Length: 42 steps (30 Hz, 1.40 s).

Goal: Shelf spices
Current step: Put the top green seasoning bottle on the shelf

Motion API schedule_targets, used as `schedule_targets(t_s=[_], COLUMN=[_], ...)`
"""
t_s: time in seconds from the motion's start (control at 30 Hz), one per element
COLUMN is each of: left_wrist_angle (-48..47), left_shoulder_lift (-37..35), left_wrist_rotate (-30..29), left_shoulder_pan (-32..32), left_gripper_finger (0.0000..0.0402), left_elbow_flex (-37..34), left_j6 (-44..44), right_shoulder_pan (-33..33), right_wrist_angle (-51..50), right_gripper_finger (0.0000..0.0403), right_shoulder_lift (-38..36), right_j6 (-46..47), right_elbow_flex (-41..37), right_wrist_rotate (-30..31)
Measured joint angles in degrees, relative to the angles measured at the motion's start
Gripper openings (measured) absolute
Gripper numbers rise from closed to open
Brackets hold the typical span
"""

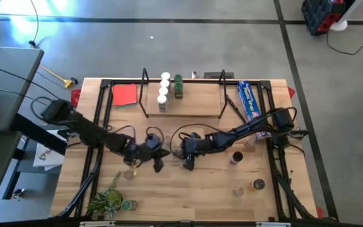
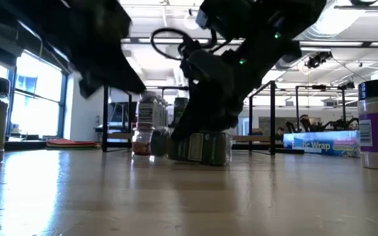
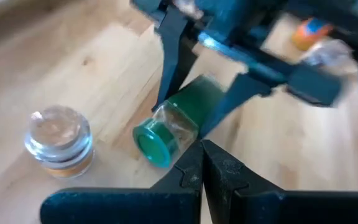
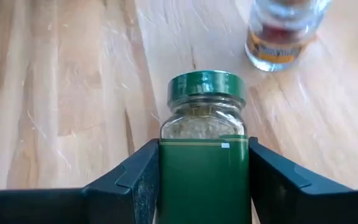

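Closest to the lens is the green-lidded jar (image 4: 205, 155), lying on its side on the table (image 1: 200, 195) and filling most of the right wrist view, with the right gripper (image 4: 204, 180) clamped on its green label from both sides. From above, that gripper (image 1: 188, 157) sits near the middle of the table, and the right arm reaches in from the blue box (image 1: 249, 101) side.

Going big to small: the table is light wood with a black frame. At its far edge is the shelf (image 1: 183, 107), a wooden board with black wire uprights, and it already has a row of white-topped jars (image 1: 164, 88) plus a couple of green-topped jars (image 1: 178, 87) next to them. A flat red square (image 1: 125, 95) lies just left of the shelf. A green plant (image 1: 108, 200) is at the near left corner.

The left gripper (image 1: 157, 159) sits just beside the right one, fingers pressed together with nothing between them. Its tips (image 3: 202, 168) are a little way above the lid of the lying jar (image 3: 176, 124).

Loose jars elsewhere: a clear-topped jar (image 3: 59, 140) standing upright near the left gripper, a dark-topped jar (image 1: 236, 157) to the right of the grippers, and two more (image 1: 258, 184) toward the near right corner.
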Motion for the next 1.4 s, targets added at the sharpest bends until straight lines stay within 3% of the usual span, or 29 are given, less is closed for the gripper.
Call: schedule_targets(t_s=[0.1, 0.23, 0.37, 0.47, 0.7, 0.83, 0.97, 1.17, 1.4], left_wrist_angle=[-3.73, -4.89, -3.72, -0.29, 15.36, 27.35, 32.69, 32.56, 32.63], left_shoulder_lift=[-4.78, -7.70, -7.51, -6.33, -0.80, 2.84, 4.46, 3.46, 2.76], left_wrist_rotate=[-3.15, -7.21, -10.34, -13.07, -15.70, -15.99, -15.75, -14.37, -11.84], left_shoulder_pan=[-2.80, -5.69, -6.89, -6.87, -6.84, -6.65, -6.68, -6.91, -6.82], left_gripper_finger=[0.0002, 0.0020, 0.0068, 0.0120, 0.0251, 0.0290, 0.0298, 0.0289, 0.0224], left_elbow_flex=[-0.04, -1.50, -2.40, -2.40, -2.43, -2.32, -2.36, -2.38, -2.40], left_j6=[2.15, 5.01, 6.46, 8.28, 19.52, 26.08, 28.61, 29.39, 30.97], right_shoulder_pan=[1.30, 2.49, 2.64, 2.59, 2.57, 2.59, 2.65, 2.68, 2.76], right_wrist_angle=[4.21, 19.56, 40.34, 50.18, 54.78, 55.62, 55.44, 55.41, 55.38], right_gripper_finger=[0.0189, 0.0189, 0.0189, 0.0189, 0.0188, 0.0188, 0.0188, 0.0188, 0.0188], right_shoulder_lift=[-1.72, -4.60, -6.85, -6.70, -6.63, -6.65, -6.65, -6.65, -6.72], right_j6=[-1.62, -4.29, -6.53, -6.52, -6.58, -7.35, -7.55, -7.60, -7.59], right_elbow_flex=[-2.25, -8.91, -14.77, -17.45, -18.71, -18.58, -18.58, -18.56, -18.47], right_wrist_rotate=[3.25, 3.33, -1.01, -0.92, -1.02, -1.01, -1.14, -2.03, -3.80])
